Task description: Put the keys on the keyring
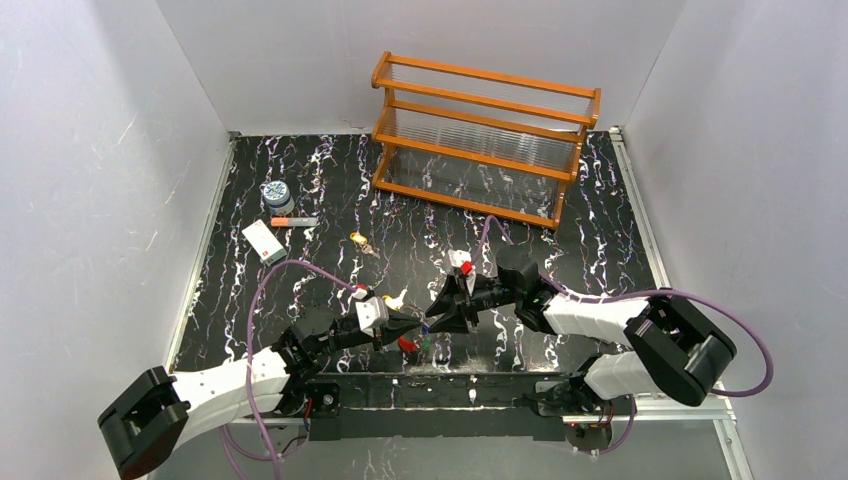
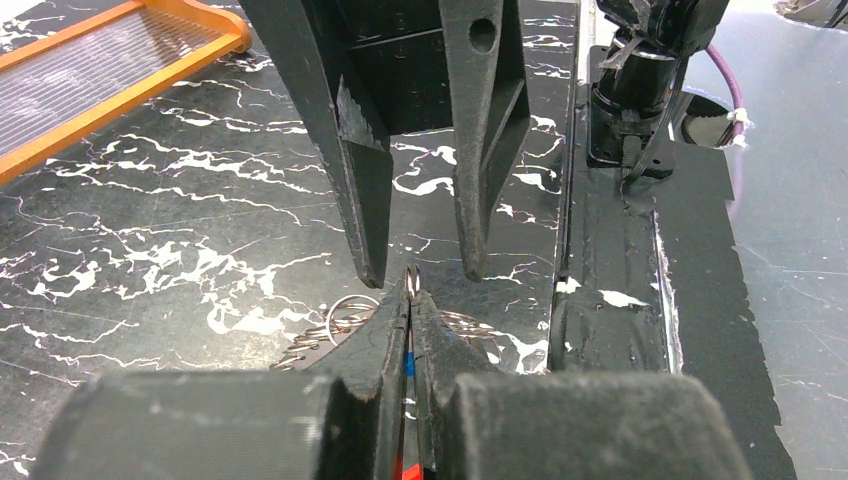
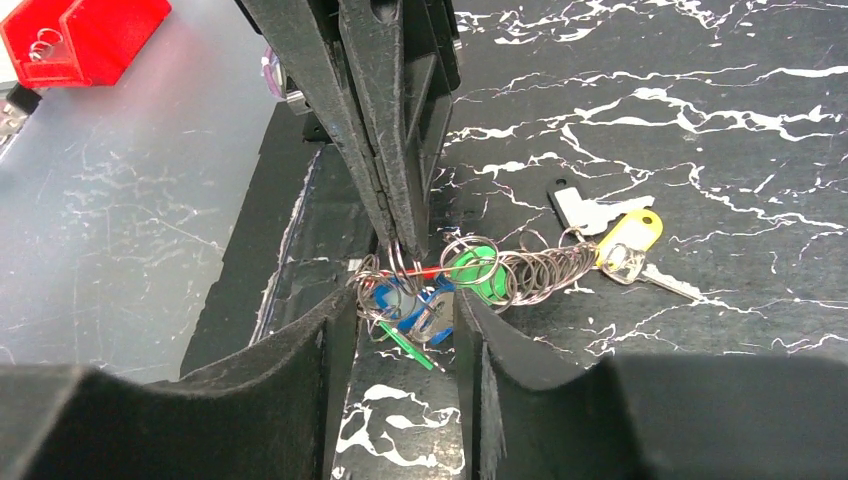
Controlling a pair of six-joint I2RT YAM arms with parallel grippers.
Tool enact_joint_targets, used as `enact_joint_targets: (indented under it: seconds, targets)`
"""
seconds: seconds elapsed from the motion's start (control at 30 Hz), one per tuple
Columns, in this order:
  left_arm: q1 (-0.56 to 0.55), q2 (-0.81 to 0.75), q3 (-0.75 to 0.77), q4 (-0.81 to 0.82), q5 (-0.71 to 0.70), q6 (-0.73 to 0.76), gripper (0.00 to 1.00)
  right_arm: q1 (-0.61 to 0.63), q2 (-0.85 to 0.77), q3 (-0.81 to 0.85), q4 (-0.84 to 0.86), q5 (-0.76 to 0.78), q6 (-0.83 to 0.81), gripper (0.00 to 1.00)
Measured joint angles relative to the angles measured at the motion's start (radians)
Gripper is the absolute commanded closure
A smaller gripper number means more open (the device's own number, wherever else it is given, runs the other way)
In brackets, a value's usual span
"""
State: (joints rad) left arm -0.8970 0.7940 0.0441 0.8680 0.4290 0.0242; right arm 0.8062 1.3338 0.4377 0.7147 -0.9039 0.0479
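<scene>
My left gripper (image 2: 412, 285) is shut on the keyring (image 3: 400, 262), a thin silvery loop pinched at its fingertips near the table's front edge. A red piece (image 3: 420, 271), a blue key (image 3: 400, 300) and a green key (image 3: 478, 270) hang bunched at the loop. A coil of small rings (image 3: 540, 270) trails from it to a yellow key (image 3: 632, 232). A silver key with a black head (image 3: 590, 210) lies beside that. My right gripper (image 3: 405, 310) is open, facing the left one tip to tip, its fingers either side of the blue key. In the top view the bunch (image 1: 412, 345) lies below both grippers.
An orange wooden rack (image 1: 485, 140) stands at the back. At the left are a blue-white jar (image 1: 277, 193), an orange-tipped stick (image 1: 293, 221) and a white card (image 1: 263, 241). Another yellow key (image 1: 358, 240) lies mid-table. The table's front edge runs just beside the bunch.
</scene>
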Motion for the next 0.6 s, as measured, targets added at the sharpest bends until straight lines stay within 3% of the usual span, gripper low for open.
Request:
enact_joint_targets:
  seconds: [0.13, 0.37, 0.53, 0.6]
  targets:
    - [0.000, -0.006, 0.000, 0.000, 0.002, -0.002, 1.00, 0.001, 0.003, 0.000, 0.009, 0.000, 0.001, 0.64]
    - [0.000, -0.011, 0.000, 0.000, 0.005, -0.006, 1.00, 0.001, 0.033, 0.024, 0.044, -0.014, 0.008, 0.68]
    - [0.000, -0.012, 0.000, -0.001, 0.003, -0.010, 1.00, 0.002, 0.042, 0.027, 0.052, -0.031, 0.010, 0.98]
    - [0.001, -0.013, 0.000, -0.001, -0.001, -0.014, 1.00, 0.003, 0.042, 0.027, 0.051, -0.043, 0.011, 0.99]
